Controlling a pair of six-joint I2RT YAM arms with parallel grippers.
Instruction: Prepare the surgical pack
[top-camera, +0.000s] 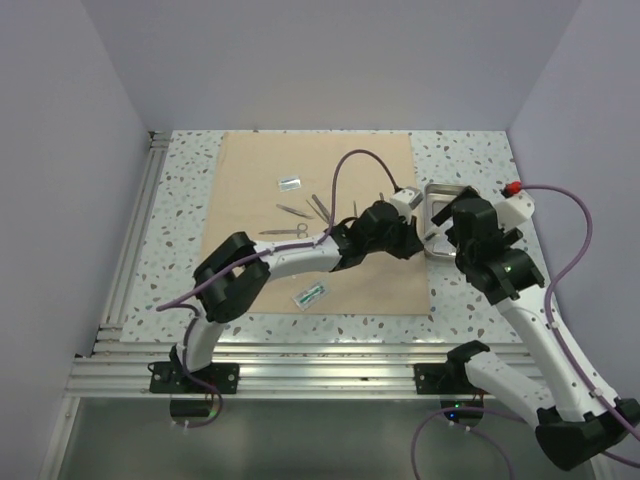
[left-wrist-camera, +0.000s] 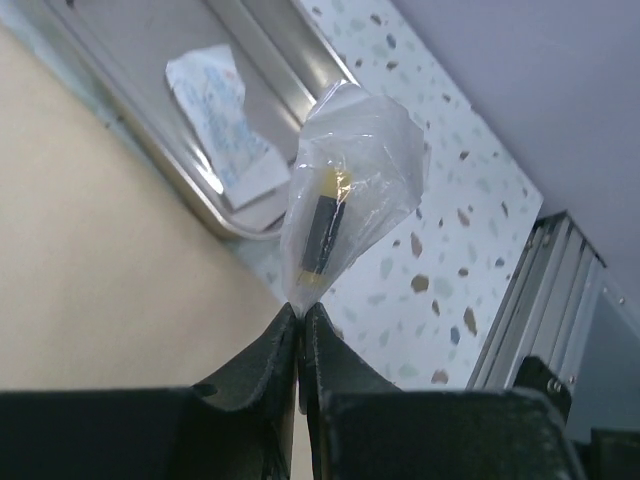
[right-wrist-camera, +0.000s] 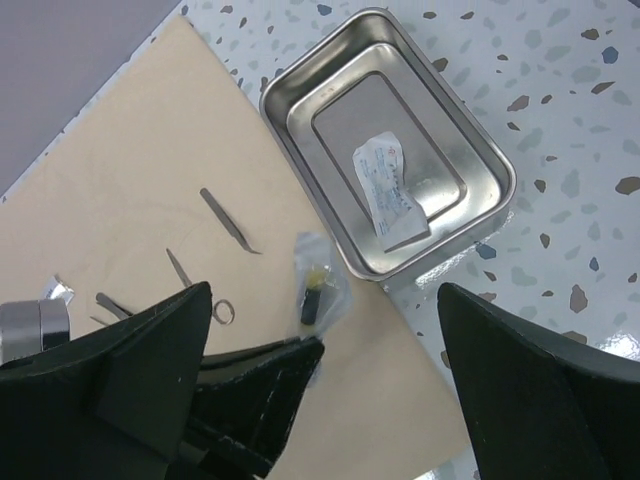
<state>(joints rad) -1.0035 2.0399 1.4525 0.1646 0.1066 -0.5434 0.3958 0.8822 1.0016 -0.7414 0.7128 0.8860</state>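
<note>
The left gripper (left-wrist-camera: 300, 318) is pinched tight on the bottom edge of a clear packet (left-wrist-camera: 350, 195). A small black and yellow thing is inside it. The packet is up in the air, just beside the steel tray (right-wrist-camera: 503, 188) and over the edge of the tan cloth (top-camera: 260, 180). The tray sits right at the cloth's edge, and 1 white packet (right-wrist-camera: 388, 190) lies in it. The right gripper (right-wrist-camera: 326, 292) is wide open and holds nothing. It hangs above the tray.

The scissors (right-wrist-camera: 215, 305), the forceps (right-wrist-camera: 228, 220) and 2 more packets (top-camera: 291, 183) lie on the cloth.

I think the job now is to put the clear packet in the tray. To do it well, go over the middle of the tray, come down low, then let go. The packet looks light and floppy, so a high drop may miss. Stay clear of the right arm, which is close by.
</note>
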